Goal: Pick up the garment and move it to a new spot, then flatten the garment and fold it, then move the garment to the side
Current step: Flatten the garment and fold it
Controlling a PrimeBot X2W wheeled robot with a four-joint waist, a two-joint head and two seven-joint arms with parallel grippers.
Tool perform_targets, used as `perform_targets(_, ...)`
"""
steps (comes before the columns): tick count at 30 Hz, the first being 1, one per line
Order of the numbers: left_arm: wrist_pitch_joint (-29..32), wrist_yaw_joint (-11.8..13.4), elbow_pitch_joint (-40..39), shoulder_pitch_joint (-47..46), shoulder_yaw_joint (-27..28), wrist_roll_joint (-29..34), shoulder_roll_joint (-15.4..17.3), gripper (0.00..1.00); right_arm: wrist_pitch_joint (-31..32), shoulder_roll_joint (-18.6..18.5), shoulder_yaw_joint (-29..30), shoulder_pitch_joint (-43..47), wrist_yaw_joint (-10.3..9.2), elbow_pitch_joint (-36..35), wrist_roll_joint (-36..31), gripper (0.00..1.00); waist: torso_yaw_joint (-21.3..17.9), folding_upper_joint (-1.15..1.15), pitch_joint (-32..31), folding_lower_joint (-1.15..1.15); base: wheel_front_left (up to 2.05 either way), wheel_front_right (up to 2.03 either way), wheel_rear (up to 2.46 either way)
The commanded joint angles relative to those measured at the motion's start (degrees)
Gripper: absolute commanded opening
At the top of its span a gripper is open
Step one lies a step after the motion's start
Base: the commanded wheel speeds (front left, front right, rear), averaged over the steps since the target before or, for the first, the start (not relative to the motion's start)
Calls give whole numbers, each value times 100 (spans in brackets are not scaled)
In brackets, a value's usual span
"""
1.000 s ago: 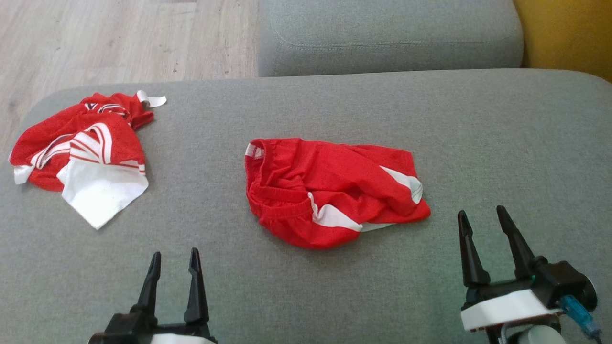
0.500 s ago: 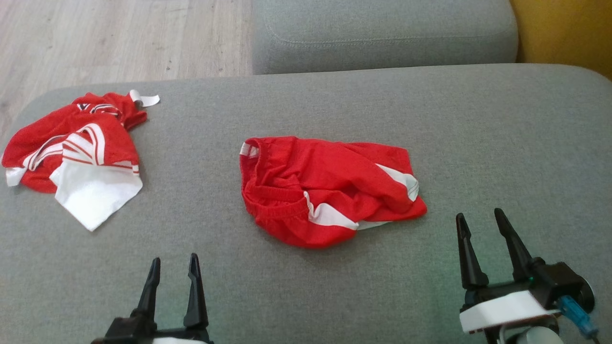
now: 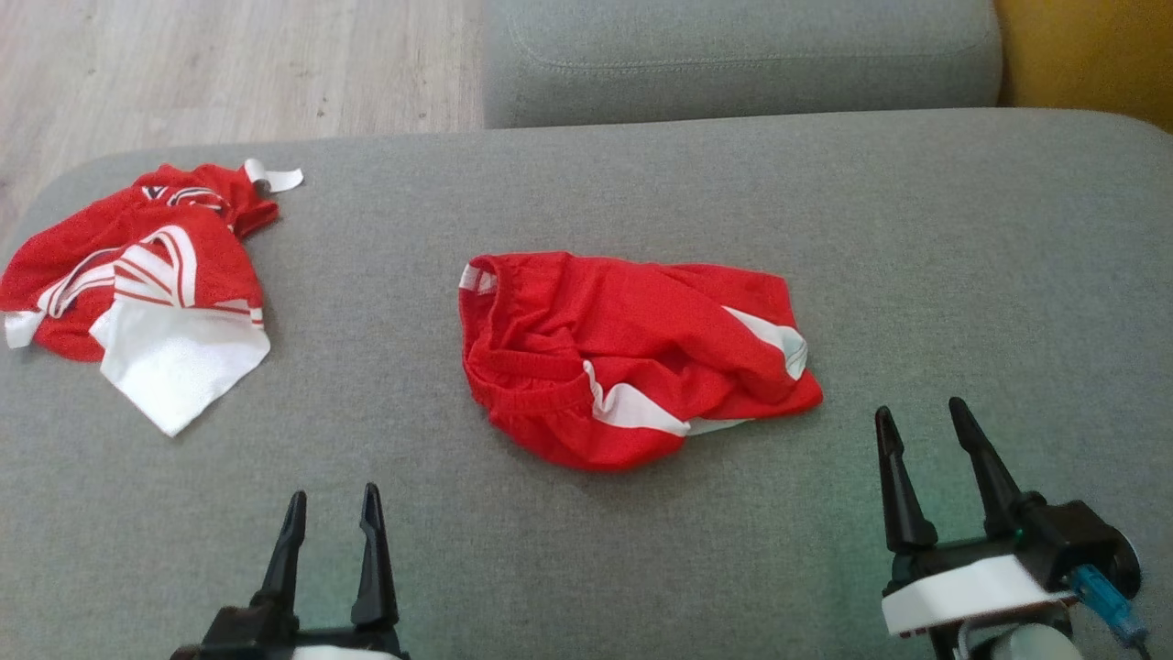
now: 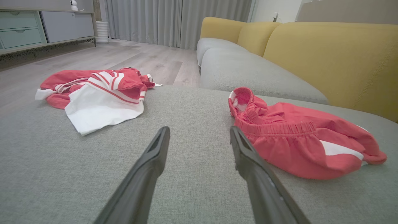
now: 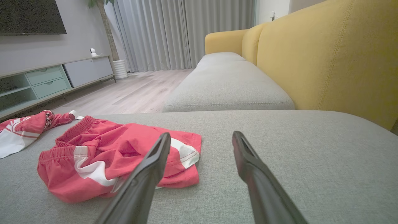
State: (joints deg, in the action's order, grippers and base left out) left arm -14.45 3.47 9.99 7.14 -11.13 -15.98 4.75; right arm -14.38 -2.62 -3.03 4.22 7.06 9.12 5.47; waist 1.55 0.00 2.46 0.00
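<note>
Head view: red shorts lie crumpled mid-cushion. Pick-up apparently not begun; flattening, folding and moving aside remain. Left gripper and right gripper are wide apart, empty, short of the shorts. Against a second ago, only the camera shifted.
Left wrist view: shorts lie beside the right finger.
Right wrist view: shorts lie to the left, untouched.

Two red-and-white garments, two grey cushions, two dark pincers.
</note>
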Motion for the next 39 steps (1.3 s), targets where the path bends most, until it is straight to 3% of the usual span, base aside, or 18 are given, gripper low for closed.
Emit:
perform_targets(1,-54,-16,-200,-262,210,60,-38,100,-62,-26,-112,-215,43,-161,-24,100,-10,0,36,0,0,0,0)
perform_targets(8,-45,-93,-208,-512,21,228,-29,100,-62,-26,-55,-290,43,-186,-45,100,-61,0,201,0,0,0,0)
perform_targets(12,119,-277,-232,-1007,-377,349,-69,100,-62,-26,-27,-333,43,-198,-85,100,-96,0,293,0,0,0,0)
perform_targets(20,1233,-609,203,-2084,-1355,423,-158,100,-62,-26,-192,-433,43,-182,-98,100,-322,0,480,0,0,0,0)
perform_targets(30,2261,-428,1091,-2683,-1447,618,39,100,-62,-26,-179,-511,43,-193,-76,100,-663,0,775,0,0,0,0)
perform_targets(38,2435,-520,1074,-2417,-1557,498,113,100,-62,-26,-154,-469,43,-180,-36,100,-614,0,747,0,0,0,0)
perform_targets(39,2439,-527,1068,-2380,-1575,489,118,93,-62,-26,-167,-468,43,-175,-33,100,-597,0,722,0,0,0,0)
